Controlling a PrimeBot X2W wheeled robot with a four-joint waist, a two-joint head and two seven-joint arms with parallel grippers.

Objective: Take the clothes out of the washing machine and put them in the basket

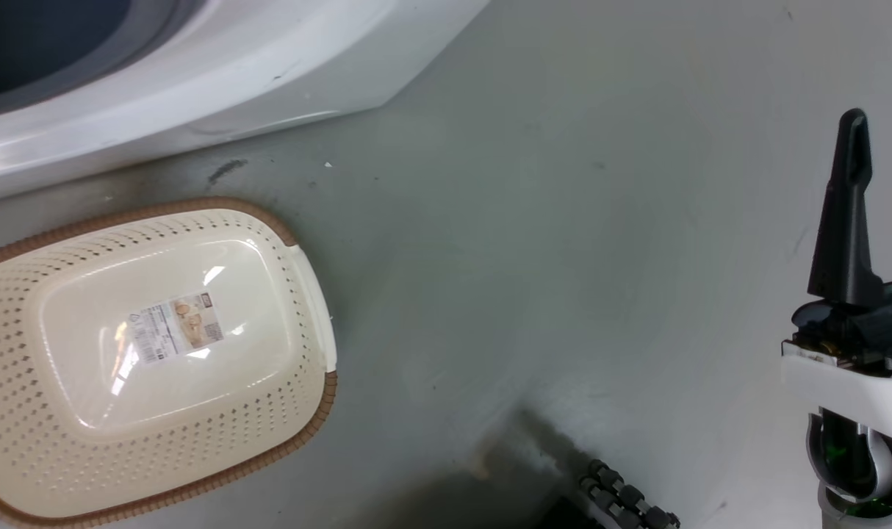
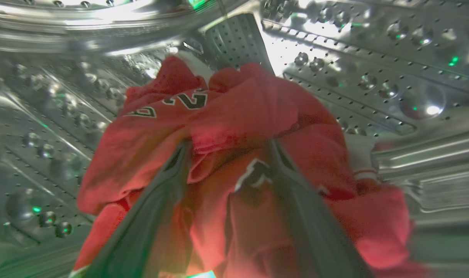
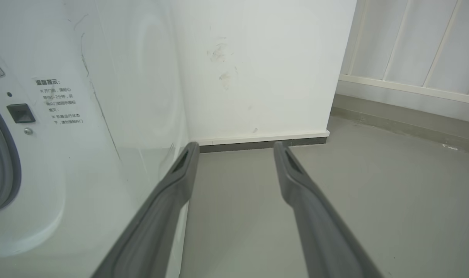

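The basket (image 1: 270, 433) stands upright on the grey floor (image 1: 563, 257) just in front of the washing machine (image 1: 218, 66). Its long axis runs from lower left to upper right in the head view, its open mouth faces up and its left end is cut off by the picture's edge. A paper label (image 1: 174, 327) lies on its smooth bottom, with print too small to read. The clothes (image 2: 238, 116) are a crumpled red heap inside the perforated steel drum (image 2: 373, 58), with no clear long axis. Two dark, white-edged numerals show near the top of the heap: one reads as a 2, the other is folded and hard to make out. This view is blurred. The left pincer (image 2: 228, 144) is pushed into the heap with its fingers spread, red fabric bunched between and around them, and their tips are partly sunk in the cloth. The right pincer (image 3: 234, 144) is also spread, with nothing between its fingers, and points at the floor near the foot of a white wall (image 3: 257, 58) beside the machine's front. There, the grey porthole rim (image 3: 2, 173) is cut off at the left edge, next to a dark square latch recess (image 3: 21, 113). Beside the recess are several lines of Chinese printing (image 3: 60, 102), too fine to read with certainty. In the head view one dark finger (image 1: 846, 220) of the right pincer rises at the right edge.
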